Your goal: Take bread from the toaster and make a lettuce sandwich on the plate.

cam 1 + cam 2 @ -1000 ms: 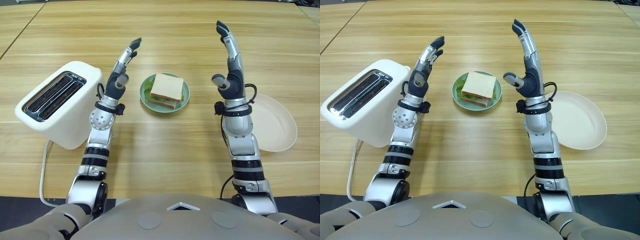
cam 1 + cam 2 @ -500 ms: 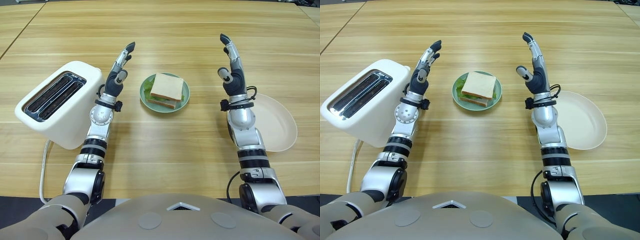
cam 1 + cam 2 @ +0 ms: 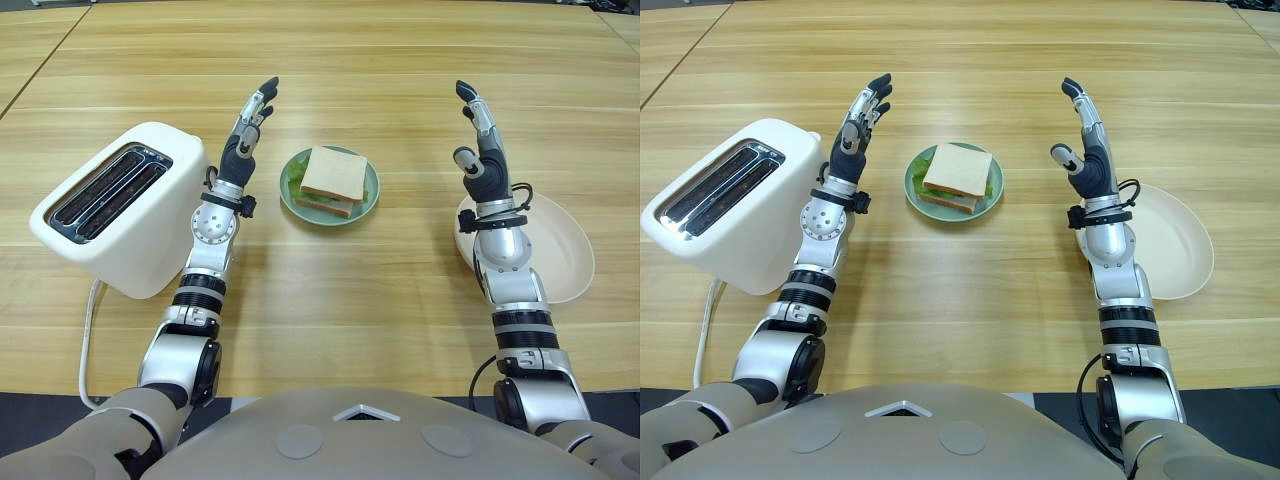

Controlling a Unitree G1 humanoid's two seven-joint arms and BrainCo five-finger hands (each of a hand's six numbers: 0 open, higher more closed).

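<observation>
A sandwich (image 3: 333, 180) of two bread slices with green lettuce between them lies on a small green plate (image 3: 371, 189) at the table's middle. A white toaster (image 3: 110, 205) stands at the left with both slots showing dark. My left hand (image 3: 247, 132) is raised between the toaster and the plate, fingers stretched out, holding nothing. To the right of the plate, my right hand (image 3: 481, 150) is held up with straight fingers and is empty too.
A cream plate (image 3: 552, 245) lies at the right, behind my right forearm. The toaster's cord (image 3: 88, 345) runs down toward the table's front edge. Bare wooden table stretches behind the plates.
My right hand has dropped lower and shifted right, toward the cream plate. My left hand has turned a little and stayed near its place. The sandwich and the toaster have not moved.
</observation>
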